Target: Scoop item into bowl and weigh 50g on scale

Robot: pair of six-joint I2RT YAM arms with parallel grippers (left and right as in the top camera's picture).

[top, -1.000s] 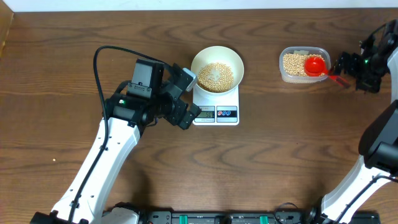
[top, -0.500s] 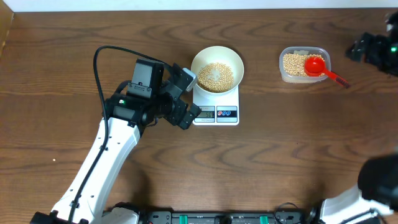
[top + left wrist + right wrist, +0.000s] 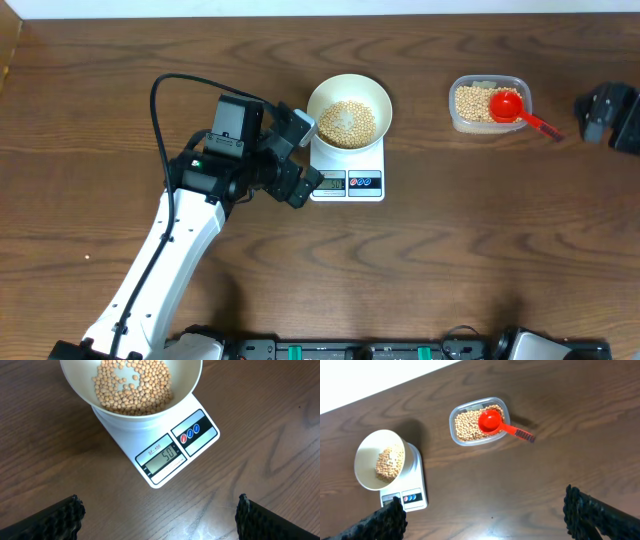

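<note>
the scale (image 3: 165, 455) reads 50 under the bowl (image 3: 190, 375) of beans (image 3: 132, 385); weighing looks complete. left gripper (image 3: 159, 510) beside the scale, right gripper (image 3: 482, 510) well apart from it: jaws spread wide, holding nothing. you add no more.

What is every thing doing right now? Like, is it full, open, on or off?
bowl, sitting on the scale, partly filled
beans, piled in the bowl, more in the tub
scale, switched on, display reads 50
tub, no lid, holding beans
red scoop, resting in the tub, handle poking over the rim
left gripper, jaws open, empty
right gripper, jaws open, empty
</note>
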